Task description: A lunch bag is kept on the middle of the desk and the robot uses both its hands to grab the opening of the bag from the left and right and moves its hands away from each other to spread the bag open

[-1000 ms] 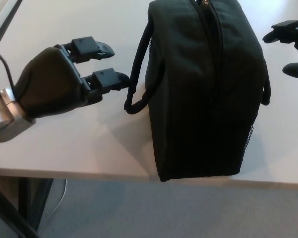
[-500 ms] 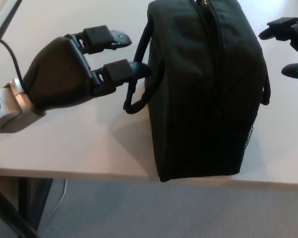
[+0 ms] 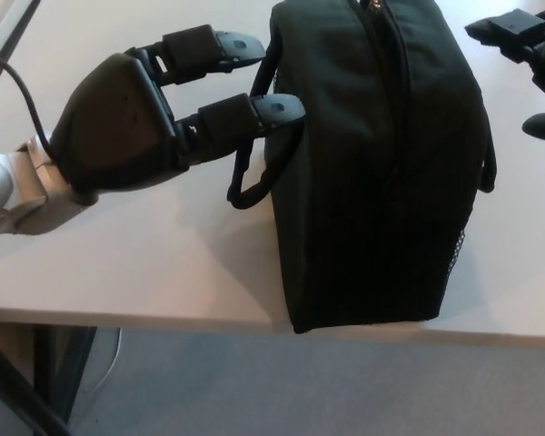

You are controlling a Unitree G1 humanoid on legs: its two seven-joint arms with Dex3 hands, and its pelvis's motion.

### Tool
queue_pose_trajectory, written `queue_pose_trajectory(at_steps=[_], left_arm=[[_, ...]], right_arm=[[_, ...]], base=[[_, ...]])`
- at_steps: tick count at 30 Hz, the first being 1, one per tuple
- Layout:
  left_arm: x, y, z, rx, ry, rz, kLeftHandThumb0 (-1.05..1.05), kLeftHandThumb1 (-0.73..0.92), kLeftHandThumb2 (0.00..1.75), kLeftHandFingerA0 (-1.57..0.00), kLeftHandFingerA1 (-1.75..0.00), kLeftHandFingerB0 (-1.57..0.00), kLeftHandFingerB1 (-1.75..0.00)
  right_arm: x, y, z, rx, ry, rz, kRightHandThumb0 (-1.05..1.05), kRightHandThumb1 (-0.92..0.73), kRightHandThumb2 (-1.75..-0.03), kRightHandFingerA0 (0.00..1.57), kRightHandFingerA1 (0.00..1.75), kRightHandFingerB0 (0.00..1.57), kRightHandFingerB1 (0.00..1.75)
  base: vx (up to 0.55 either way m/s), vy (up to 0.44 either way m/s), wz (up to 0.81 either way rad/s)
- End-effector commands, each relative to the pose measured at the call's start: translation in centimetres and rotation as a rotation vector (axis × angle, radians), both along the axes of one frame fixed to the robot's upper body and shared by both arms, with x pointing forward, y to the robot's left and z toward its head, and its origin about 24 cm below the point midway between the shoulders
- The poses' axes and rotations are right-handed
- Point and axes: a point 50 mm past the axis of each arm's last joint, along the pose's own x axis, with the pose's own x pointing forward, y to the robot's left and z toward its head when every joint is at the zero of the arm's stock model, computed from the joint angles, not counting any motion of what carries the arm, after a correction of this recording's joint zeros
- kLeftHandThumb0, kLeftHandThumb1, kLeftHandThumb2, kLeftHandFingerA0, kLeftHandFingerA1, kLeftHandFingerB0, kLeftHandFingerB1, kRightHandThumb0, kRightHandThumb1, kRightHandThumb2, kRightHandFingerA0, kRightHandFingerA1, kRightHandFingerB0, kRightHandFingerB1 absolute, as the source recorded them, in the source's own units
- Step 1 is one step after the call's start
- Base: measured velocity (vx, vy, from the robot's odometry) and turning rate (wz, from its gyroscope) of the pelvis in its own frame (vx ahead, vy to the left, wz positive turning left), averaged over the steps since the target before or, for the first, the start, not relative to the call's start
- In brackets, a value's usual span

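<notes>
Bag is sitting mid-counter, zip apparently open. I'm seeing my left hand spread and empty, fingers straddling the left handle; it risks catching strap, not opening. Right hand is hovering apart, unclenched.

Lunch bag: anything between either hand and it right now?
Left hand: only the bag's own side handle lies between it and the lunch bag; the fingers reach past that loop to the wall. Right hand: bare desk between it and the bag, nothing else visible.
</notes>
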Motion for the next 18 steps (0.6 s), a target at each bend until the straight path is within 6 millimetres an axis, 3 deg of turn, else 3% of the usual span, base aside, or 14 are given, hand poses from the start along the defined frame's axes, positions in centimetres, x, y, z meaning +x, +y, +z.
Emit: queue_pose_trajectory(at_steps=[1,11,13,14,15,18], left_arm=[[0.0,-0.4,1.1,-0.036,-0.058,-0.027,-0.1,0.6,0.58,-0.45,-0.38,-0.38,-0.33],[0.1,-0.2,1.8,0.006,-0.093,-0.03,-0.06,0.63,0.59,-0.43,-0.38,-0.35,-0.32],[0.1,-0.2,1.7,0.013,-0.09,-0.022,-0.06,0.63,0.59,-0.44,-0.38,-0.34,-0.32],[0.1,-0.2,1.7,0.016,-0.092,-0.021,-0.06,0.62,0.59,-0.44,-0.38,-0.34,-0.32],[0.1,-0.2,1.6,0.023,-0.094,-0.02,-0.08,0.61,0.6,-0.43,-0.37,-0.37,-0.33],[0.1,-0.2,1.6,0.028,-0.086,-0.023,-0.14,0.6,0.61,-0.41,-0.38,-0.38,-0.35]], right_arm=[[-0.5,-0.3,0.0,-0.029,-0.045,0.019,-0.34,-0.38,-0.57,0.33,0.39,0.15,0.31],[-1.1,-1.7,0.0,-0.185,-0.165,0.231,-0.43,-0.35,-0.61,0.21,0.39,0.09,0.26],[-1.1,-2.0,0.2,-0.237,-0.182,0.24,-0.38,-0.43,-0.54,0.23,0.32,0.04,0.24],[-1.1,-2.1,0.1,-0.239,-0.19,0.246,-0.44,-0.35,-0.64,0.2,0.41,0.07,0.22],[-1.2,-2.3,0.2,-0.254,-0.199,0.25,-0.25,-0.31,-0.85,0.0,0.47,0.01,0.51],[-1.1,-2.6,0.5,-0.28,-0.185,0.237,-0.25,-0.32,-0.85,0.0,0.47,0.01,0.5]], base=[[0.0,0.0,0.0],[0.0,0.0,0.0],[0.0,0.0,0.0],[0.0,0.0,0.0],[0.0,0.0,0.0],[0.0,0.0,0.0]])
